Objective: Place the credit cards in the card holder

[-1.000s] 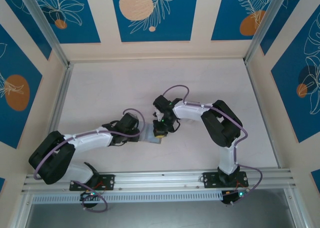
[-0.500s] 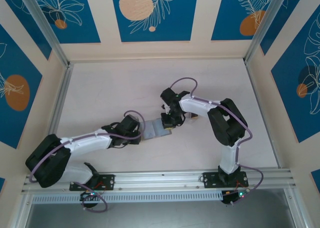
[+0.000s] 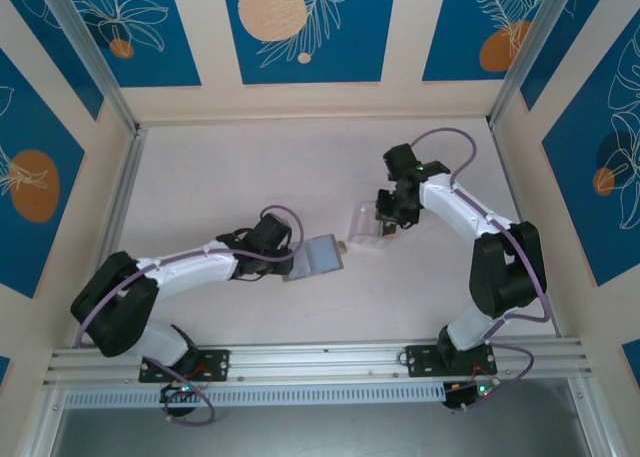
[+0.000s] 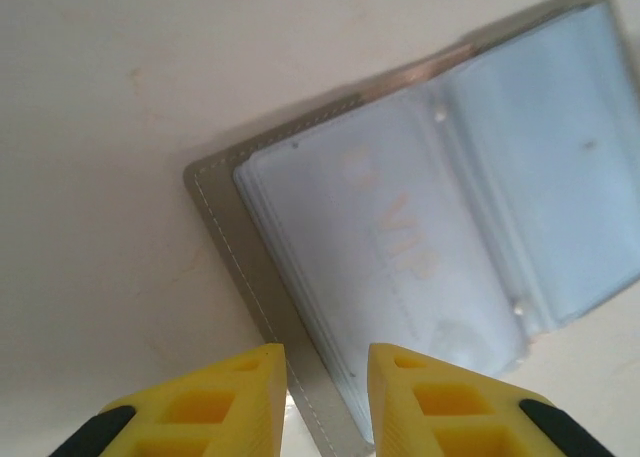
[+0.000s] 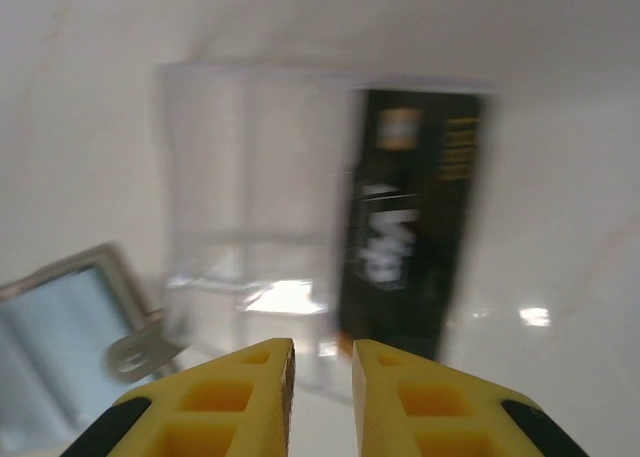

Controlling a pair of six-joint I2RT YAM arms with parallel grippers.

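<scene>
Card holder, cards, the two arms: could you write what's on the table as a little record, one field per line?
Card holder: grey, lying open on the table, clear pockets up
Card inside: pale card marked VIP, in a pocket
Clear sleeve: just beside the holder
Black card: at the sleeve; inside or on top, unclear
Left gripper: jaws parted, at the holder's grey edge
Right gripper: jaws slightly parted, nothing between them, aimed at the sleeve
</scene>
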